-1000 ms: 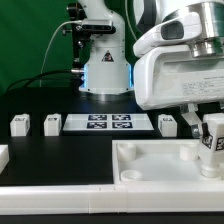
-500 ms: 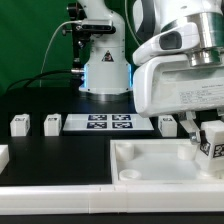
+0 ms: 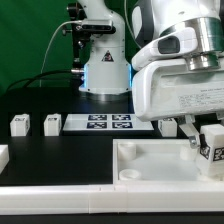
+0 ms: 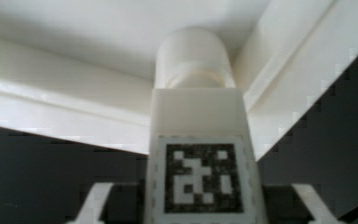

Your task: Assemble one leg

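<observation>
1. White plastic on the far side first: a loose leg (image 3: pixel 18 124) and a second loose leg (image 3: pixel 51 123) stand on the black desk (image 3: pixel 60 148), well apart from the end effector, toward the exterior view's left.
2. Next, the marker board (image 3: pixel 110 123) lies flat between that pair and the end effector.
3. A third loose leg (image 3: pixel 168 124) stands just beside the end effector, on its exterior-view-left side, and I see it partly hidden.
4. My end effector (image 3: pixel 207 140) is clenched on the leg (image 3: pixel 213 148). In the wrist view its fingers (image 4: pixel 101 203) flank the tagged body, and the leg's round end points away from them.
5. Under the end effector sits the white tray-like piece (image 3: pixel 160 170). The leg stands at one of its corner sockets, near the exterior view's right.
</observation>
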